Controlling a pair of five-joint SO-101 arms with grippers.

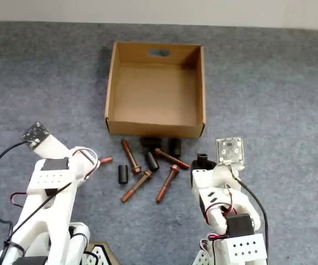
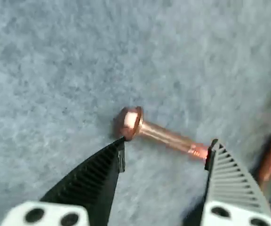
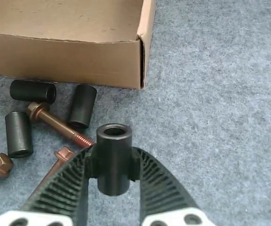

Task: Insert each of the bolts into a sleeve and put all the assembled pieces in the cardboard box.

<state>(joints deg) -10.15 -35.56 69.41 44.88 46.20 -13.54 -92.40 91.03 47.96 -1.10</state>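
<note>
Looks like we're on the very first pairing here. None of the pieces in sight is assembled and none has made it into the cardboard box in the upper middle of the high view. My read is that each arm is fetching one half of pair number one.

The right pincer is clenched on a black sleeve — it's held upright in the lower middle of the right wrist view, both ribbed fingers pressed to its sides, open bore pointing up toward the camera. In the high view that's the sleeve at centre right, a little below the box's lower right corner.

The left pincer is spread wide, and it isn't gripping as far as I can tell. A copper bolt lies across the middle of the left wrist view, head toward the left of the frame, threads toward the right, and the two tips sit right at its two ends. Whether they actually touch it I can't say. In the high view the bolt is at centre left, a bit apart from the pile.

Next move, I'd guess, is for the left to close across the shank rather than along it, lift, then line the threaded end up with that bore — fiddly alignment. The loose bolts and loose sleeves lie on the grey counter just below the box
</note>
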